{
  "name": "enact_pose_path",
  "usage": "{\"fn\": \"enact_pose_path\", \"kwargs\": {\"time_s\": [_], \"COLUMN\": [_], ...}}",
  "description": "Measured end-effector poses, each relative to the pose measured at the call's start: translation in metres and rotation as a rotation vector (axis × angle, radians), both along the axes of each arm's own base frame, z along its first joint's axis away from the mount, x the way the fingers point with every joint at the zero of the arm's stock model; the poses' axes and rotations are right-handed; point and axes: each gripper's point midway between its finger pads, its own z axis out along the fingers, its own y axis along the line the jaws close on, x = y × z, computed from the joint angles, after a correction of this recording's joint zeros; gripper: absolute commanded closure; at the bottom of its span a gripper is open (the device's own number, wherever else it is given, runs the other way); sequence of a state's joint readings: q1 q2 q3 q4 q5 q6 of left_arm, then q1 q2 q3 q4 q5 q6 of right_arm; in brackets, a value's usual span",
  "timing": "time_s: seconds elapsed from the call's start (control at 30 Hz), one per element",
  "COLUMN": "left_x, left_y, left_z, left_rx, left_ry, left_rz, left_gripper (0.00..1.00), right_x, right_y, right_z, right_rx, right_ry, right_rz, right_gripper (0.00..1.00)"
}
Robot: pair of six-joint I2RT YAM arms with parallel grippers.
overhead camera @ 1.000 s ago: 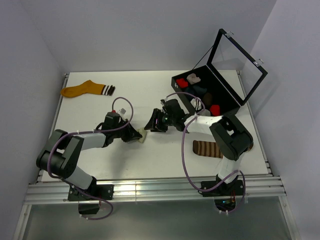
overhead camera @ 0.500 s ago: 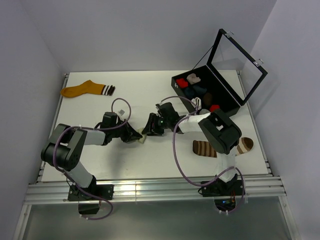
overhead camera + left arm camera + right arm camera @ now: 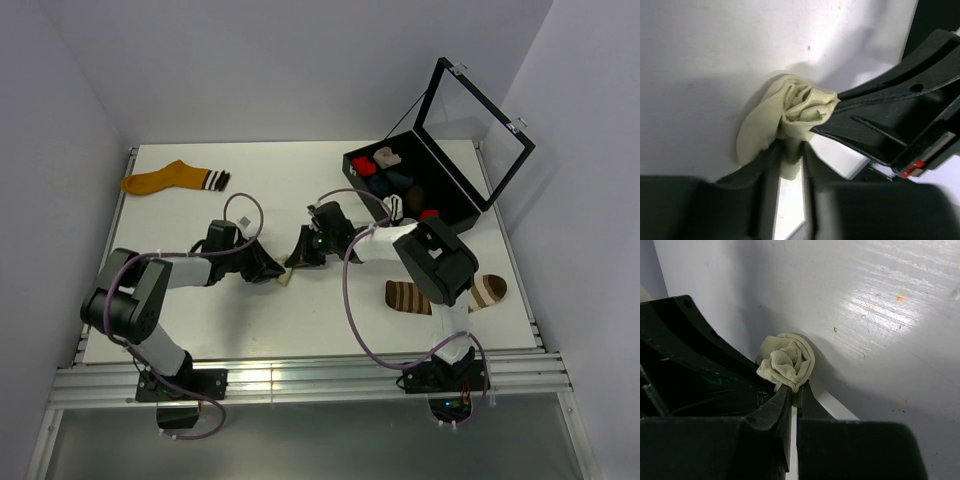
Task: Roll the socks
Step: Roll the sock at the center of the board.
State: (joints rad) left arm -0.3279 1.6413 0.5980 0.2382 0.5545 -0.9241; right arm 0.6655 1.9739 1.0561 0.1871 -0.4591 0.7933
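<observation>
A short cream sock (image 3: 285, 278) lies bunched into a small roll (image 3: 790, 110) mid-table between my two grippers. My right gripper (image 3: 297, 262) is shut on the roll's edge, its jaws (image 3: 796, 390) pinching a fold of the cream sock (image 3: 787, 362). From the opposite side, my left gripper (image 3: 272, 272) reaches the same roll; its jaws (image 3: 789, 156) stand a little apart with a flap of the sock between them and table showing in the gap. A brown striped sock (image 3: 415, 297) lies flat at the right, partly under the right arm.
A mustard sock (image 3: 165, 180) with a striped cuff lies at the far left. A black box (image 3: 455, 195) with its lid raised stands at the back right, holding several rolled socks, a red one (image 3: 365, 167) among them.
The right gripper has closed on the cream roll after standing open beside it. The left gripper's jaws have come apart from a tight pinch. Both grippers drew slightly closer together.
</observation>
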Motion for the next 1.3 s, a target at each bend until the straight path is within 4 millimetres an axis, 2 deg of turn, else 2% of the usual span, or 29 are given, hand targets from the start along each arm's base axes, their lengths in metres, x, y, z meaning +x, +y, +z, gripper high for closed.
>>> {"fn": "enact_pose_path", "kwargs": {"time_s": [0.07,0.17,0.3,0.47,0.6,0.7,0.9,1.1,1.3], "left_x": [0.002,0.005,0.007,-0.006,-0.013,-0.012,-0.015,-0.015,-0.014], "left_y": [0.005,0.013,0.016,-0.010,-0.024,-0.028,-0.035,-0.034,-0.030], "left_z": [0.002,0.010,0.025,0.053,0.062,0.058,0.036,0.024,0.004], "left_rx": [0.051,0.146,0.302,0.430,0.514,0.589,0.733,0.804,0.868], "left_ry": [-0.023,-0.080,-0.199,-0.393,-0.489,-0.527,-0.569,-0.593,-0.575], "left_rz": [0.016,0.042,0.065,0.008,-0.027,-0.040,-0.095,-0.117,-0.135], "left_gripper": [0.56,0.48,0.46,0.52,0.53,0.53,0.56,0.57,0.61], "right_x": [0.002,0.002,0.005,0.005,0.003,0.001,-0.001,-0.002,-0.003], "right_y": [0.000,-0.002,-0.006,-0.012,-0.016,-0.018,-0.019,-0.019,-0.019], "right_z": [0.001,0.001,0.002,0.003,0.003,0.003,0.003,0.003,0.003], "right_rx": [-0.023,-0.059,-0.126,-0.193,-0.230,-0.248,-0.260,-0.261,-0.259], "right_ry": [0.001,0.009,0.021,0.037,0.049,0.059,0.067,0.069,0.071], "right_rz": [-0.002,-0.003,-0.013,-0.020,-0.021,-0.020,-0.016,-0.014,-0.012], "right_gripper": [1.00,1.00,1.00,1.00,1.00,1.00,1.00,1.00,1.00]}}
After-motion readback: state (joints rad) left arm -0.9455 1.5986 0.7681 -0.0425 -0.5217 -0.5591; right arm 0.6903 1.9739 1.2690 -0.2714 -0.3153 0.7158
